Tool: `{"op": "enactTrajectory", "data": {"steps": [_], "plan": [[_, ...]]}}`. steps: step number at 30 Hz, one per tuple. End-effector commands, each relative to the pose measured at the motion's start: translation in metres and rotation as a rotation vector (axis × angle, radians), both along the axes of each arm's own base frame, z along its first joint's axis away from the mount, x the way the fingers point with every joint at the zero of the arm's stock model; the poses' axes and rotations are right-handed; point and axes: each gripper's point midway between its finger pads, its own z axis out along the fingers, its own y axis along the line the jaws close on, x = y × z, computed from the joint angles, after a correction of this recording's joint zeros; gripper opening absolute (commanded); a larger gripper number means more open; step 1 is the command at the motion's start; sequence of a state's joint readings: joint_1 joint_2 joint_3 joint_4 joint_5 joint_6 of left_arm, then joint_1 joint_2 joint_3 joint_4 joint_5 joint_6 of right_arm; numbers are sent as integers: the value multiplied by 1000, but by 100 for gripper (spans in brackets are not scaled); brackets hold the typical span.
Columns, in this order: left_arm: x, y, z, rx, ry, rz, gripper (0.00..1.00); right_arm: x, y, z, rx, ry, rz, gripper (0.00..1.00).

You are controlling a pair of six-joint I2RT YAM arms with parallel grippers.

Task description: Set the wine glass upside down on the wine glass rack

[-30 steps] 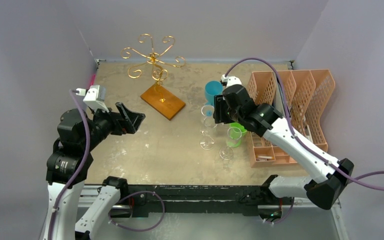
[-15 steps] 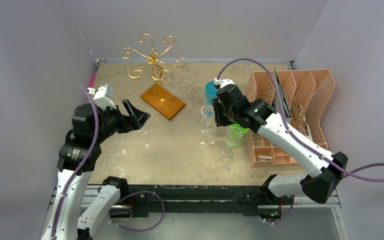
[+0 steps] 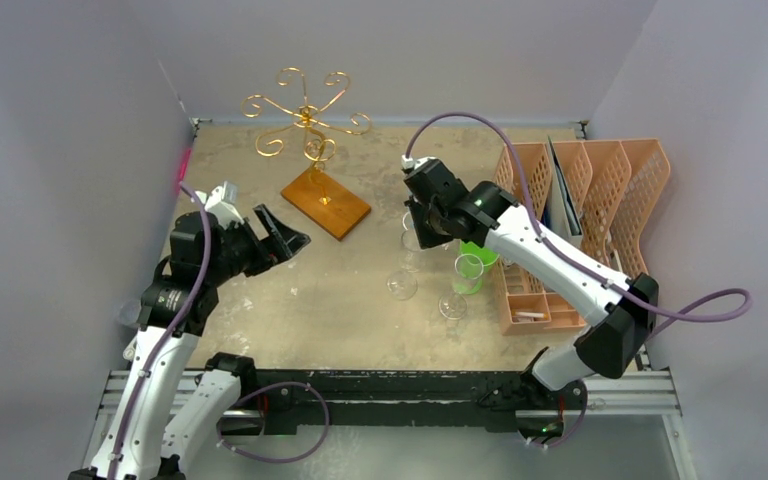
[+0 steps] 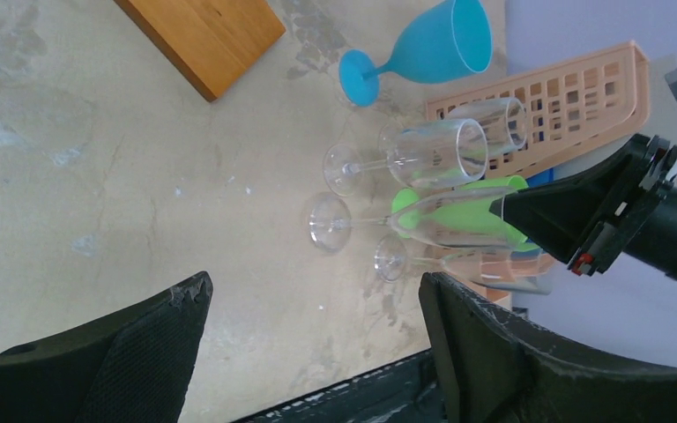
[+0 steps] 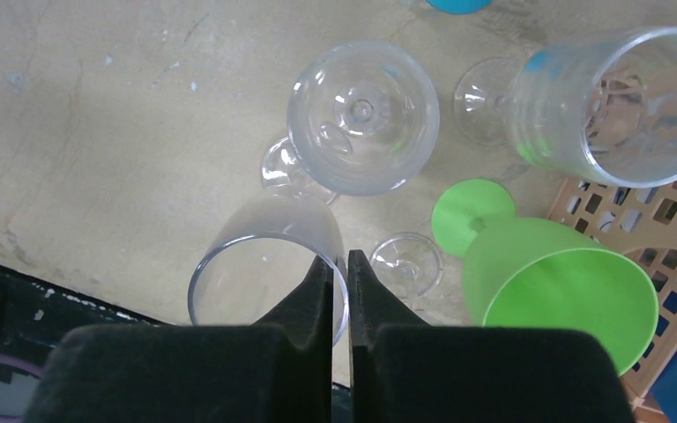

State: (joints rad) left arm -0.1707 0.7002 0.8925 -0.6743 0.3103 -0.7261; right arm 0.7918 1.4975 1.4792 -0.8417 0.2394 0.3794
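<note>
So, starting with the wine glass [image 5: 264,251]: clear, stemmed, parked in the bunch of glassware toward the right edge of the table [image 3: 290,300], roughly midway between the near and far edges. Mouth facing up, so not flipped yet. Pinched at the rim by the right gripper [image 5: 339,260], jaws clenched tight on the thin wall, one finger inside the bowl and the other outside. Foot planted on the table or just off it? Honestly can't tell from any view.

Crowded right around it: a second clear glass [image 5: 363,115] just on the far side, a ribbed clear one [image 5: 617,106] beyond that toward the right edge, and a green goblet [image 5: 555,282] close beside the grip, on the right-edge side. Farther back, a blue goblet [image 4: 432,44]. Behind the whole bunch, hugging the right edge, an orange mesh organizer [image 3: 600,200].

Well apart from all that, over near the far edge and left of centre: the wine glass rack [image 3: 307,118], gold wire curls fanning out from a central post, standing on a flat brown wooden base angled across the table.

Last bit, near the left edge: the left gripper [image 3: 282,232], held up off the table, jaws released and spread wide, gripping nothing, pointed toward the glassware.
</note>
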Motion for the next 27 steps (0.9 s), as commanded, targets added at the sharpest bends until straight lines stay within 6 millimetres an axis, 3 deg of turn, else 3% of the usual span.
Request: {"op": "enactTrajectory", "data": {"steps": [1,5,10,16,21,24,27], "plan": [[-3,-10,6,-151,98,51,86,0,12,38,55,-60,16,0],[-8,-13,2,-240,202,109,86,-8,25,63,112,-103,74,0],[-26,-14,-14,-425,410,268,86,-20,64,83,219,-195,189,0],[-33,-7,-11,-624,471,429,86,-18,107,118,357,-437,290,0],[-13,-17,-2,-698,502,425,85,-21,124,150,493,-564,331,0],[1,-32,6,-735,539,351,84,-17,132,150,495,-589,354,0],[15,-41,0,-748,595,333,84,-14,141,149,502,-622,377,0]]}}
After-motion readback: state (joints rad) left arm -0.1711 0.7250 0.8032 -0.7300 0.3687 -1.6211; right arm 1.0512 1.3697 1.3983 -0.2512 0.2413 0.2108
